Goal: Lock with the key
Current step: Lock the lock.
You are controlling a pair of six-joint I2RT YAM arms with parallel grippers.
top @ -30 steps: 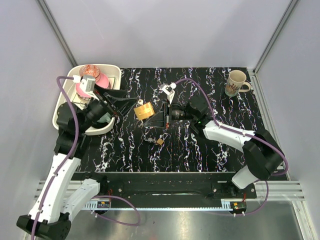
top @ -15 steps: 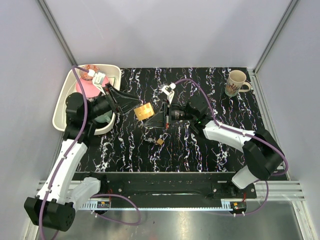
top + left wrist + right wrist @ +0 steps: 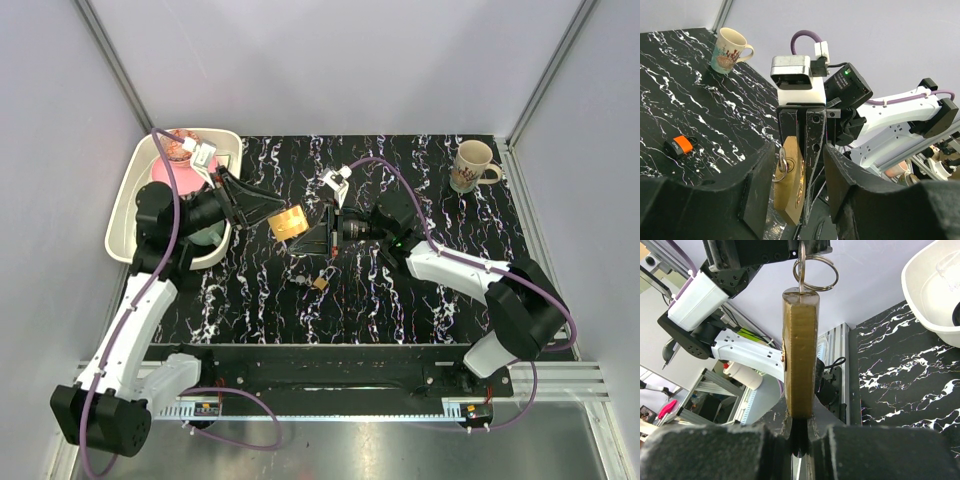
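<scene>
Small orange padlock (image 3: 680,146) lies apart from brass padlock (image 3: 790,192), pinched in right gripper (image 3: 799,432); left gripper (image 3: 800,155) gapes empty, should grab key's head squarely

Bright, even overhead light with soft shadows. The white basin (image 3: 935,295) washes out at upper right. Near fingers (image 3: 705,205) blur along the bottom edge, while the brass padlock (image 3: 800,355) is sharp.

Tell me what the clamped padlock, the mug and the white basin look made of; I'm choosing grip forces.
Padlock: apparently brass, dull yellow-gold with a brushed, faintly scuffed edge; solid or plated is unclear. Mug: likely glazed ceramic, glossy cream with a printed picture. Basin: probably plastic, smooth uniform white with a thin rounded rim, though enamel can't be excluded.
</scene>
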